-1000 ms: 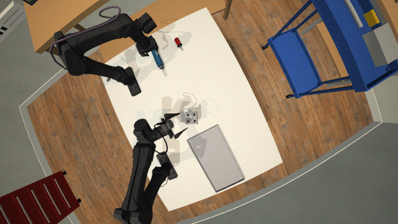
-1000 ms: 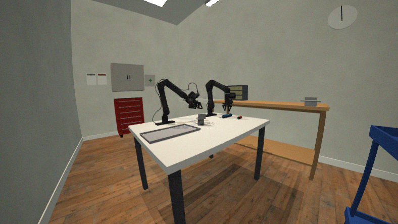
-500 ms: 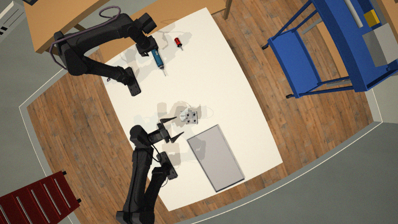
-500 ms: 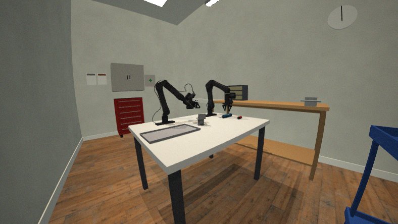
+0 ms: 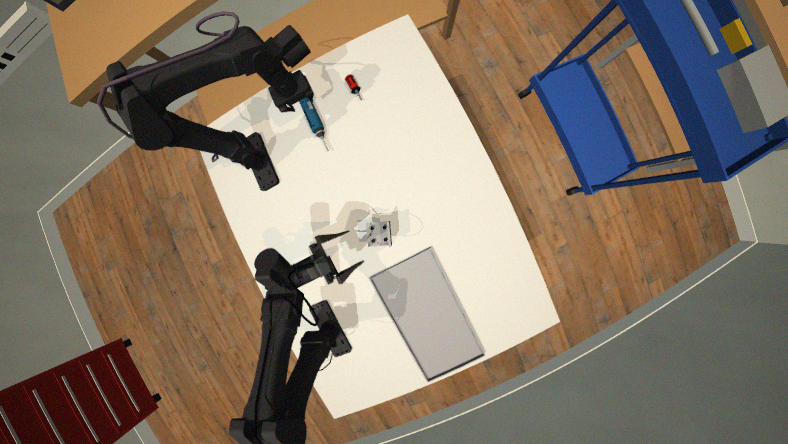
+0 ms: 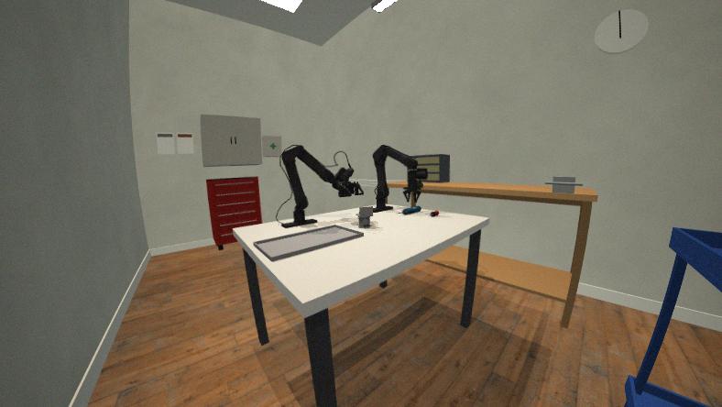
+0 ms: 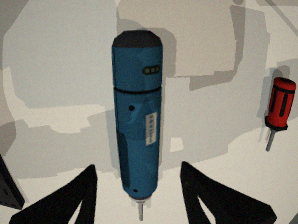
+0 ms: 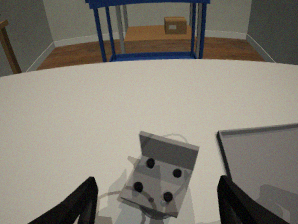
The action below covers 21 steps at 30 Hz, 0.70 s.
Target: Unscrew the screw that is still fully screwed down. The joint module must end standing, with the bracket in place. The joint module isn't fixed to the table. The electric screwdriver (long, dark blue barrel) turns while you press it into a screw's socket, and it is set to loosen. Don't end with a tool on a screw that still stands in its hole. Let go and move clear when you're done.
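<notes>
The joint module (image 5: 379, 231) is a small grey block standing on the white table, with a bracket on top carrying several dark screws; it also shows in the right wrist view (image 8: 160, 177). My right gripper (image 5: 355, 248) is open and empty, raised just beside the module, apart from it. The electric screwdriver (image 5: 312, 116), with a dark blue barrel, lies flat on the table at the far end. My left gripper (image 5: 300, 99) is open and hovers over it; in the left wrist view the screwdriver (image 7: 137, 139) lies on the table between and below the spread fingers.
A small red-handled screwdriver (image 5: 352, 84) lies on the table near the electric one, and also shows in the left wrist view (image 7: 280, 106). A flat grey tray (image 5: 427, 311) lies next to the module. Both arm bases are bolted along one table edge.
</notes>
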Tool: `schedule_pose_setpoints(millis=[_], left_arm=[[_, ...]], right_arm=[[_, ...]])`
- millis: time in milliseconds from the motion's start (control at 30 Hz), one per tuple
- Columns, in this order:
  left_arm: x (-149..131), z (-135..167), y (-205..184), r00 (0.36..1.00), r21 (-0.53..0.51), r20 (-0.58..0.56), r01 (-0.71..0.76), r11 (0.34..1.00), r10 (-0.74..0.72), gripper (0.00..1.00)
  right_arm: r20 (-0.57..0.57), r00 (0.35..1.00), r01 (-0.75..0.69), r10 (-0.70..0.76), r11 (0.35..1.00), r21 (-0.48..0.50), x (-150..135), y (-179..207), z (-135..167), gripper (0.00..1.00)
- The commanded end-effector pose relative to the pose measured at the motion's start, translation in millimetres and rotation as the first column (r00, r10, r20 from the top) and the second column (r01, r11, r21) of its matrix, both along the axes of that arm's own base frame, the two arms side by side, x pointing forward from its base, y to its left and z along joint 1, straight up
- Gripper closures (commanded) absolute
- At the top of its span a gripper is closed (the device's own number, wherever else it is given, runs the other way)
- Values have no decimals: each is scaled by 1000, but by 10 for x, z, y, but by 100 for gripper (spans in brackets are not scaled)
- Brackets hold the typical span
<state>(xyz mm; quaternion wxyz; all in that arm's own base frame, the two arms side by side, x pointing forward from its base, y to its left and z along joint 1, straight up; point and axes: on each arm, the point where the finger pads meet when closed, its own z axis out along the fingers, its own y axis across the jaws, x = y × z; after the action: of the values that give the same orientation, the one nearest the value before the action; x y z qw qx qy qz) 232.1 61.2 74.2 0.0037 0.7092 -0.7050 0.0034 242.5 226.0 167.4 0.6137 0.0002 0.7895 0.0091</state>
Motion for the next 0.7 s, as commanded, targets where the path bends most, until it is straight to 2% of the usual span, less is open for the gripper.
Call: schedule_pose_setpoints(millis=[0, 267, 300, 367, 433, 467, 667], left_arm=[[3, 30, -3, 1000, 2, 3, 0, 1000, 0, 35], [3, 30, -3, 1000, 2, 3, 0, 1000, 0, 35], [3, 30, -3, 1000, 2, 3, 0, 1000, 0, 35], [3, 30, -3, 1000, 2, 3, 0, 1000, 0, 35], [3, 30, -3, 1000, 2, 3, 0, 1000, 0, 35], [3, 30, -3, 1000, 2, 3, 0, 1000, 0, 35], [3, 30, -3, 1000, 2, 3, 0, 1000, 0, 35]], right_arm=[[13, 1000, 5, -5, 1000, 0, -19, -2, -75, 14], [13, 1000, 4, -4, 1000, -6, -21, -10, -274, 14], [13, 1000, 4, -4, 1000, -7, -20, -10, -274, 14], [32, 999, 3, -5, 998, 56, 0, 57, -81, 14], [32, 999, 3, -5, 998, 56, 0, 57, -81, 14], [13, 1000, 3, -3, 1000, -6, -22, -9, -298, 14], [13, 1000, 3, -3, 1000, -7, -22, -15, -447, 14]])
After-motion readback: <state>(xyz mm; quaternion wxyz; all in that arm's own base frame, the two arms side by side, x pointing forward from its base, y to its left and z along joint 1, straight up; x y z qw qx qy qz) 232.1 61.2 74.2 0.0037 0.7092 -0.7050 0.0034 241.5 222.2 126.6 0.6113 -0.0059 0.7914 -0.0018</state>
